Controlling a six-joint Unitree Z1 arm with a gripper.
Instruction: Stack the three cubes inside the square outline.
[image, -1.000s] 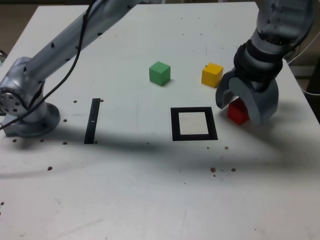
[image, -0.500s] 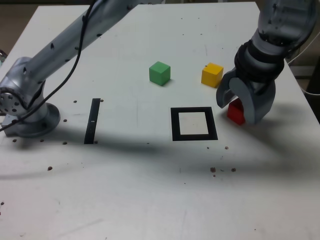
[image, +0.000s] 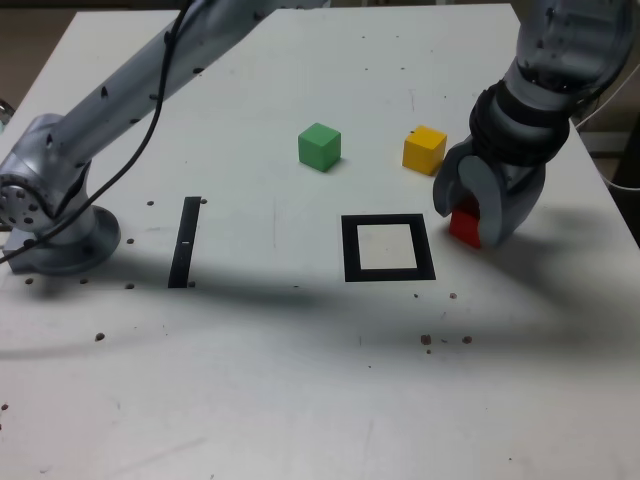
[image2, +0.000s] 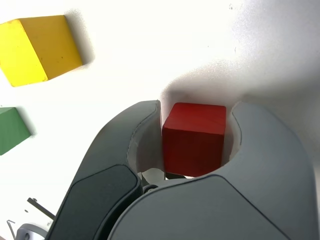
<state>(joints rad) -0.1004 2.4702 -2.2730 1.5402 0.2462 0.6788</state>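
Note:
The red cube (image: 462, 228) rests on the white table just to the exterior view's right of the square outline (image: 349, 248), a black frame with a white centre. My gripper (image: 467, 224) stands over the cube with a jaw pressed against each side; the wrist view shows the red cube (image2: 195, 135) filling the gap of the gripper (image2: 195, 107). The yellow cube (image: 424, 149) (image2: 40, 47) sits close behind the gripper. Farther to the exterior view's left lies the green cube (image: 319, 146) (image2: 11, 130). The inside of the outline is bare.
A narrow black strip (image: 185, 241) lies on the table toward the exterior view's left. The arm's grey base (image: 50, 215) stands at the left edge, and its links span the back of the table. Small dark specks dot the surface.
The jaws have drawn together from a wide opening onto the red cube's sides. The cube has shifted slightly toward the outline. The other cubes have not moved.

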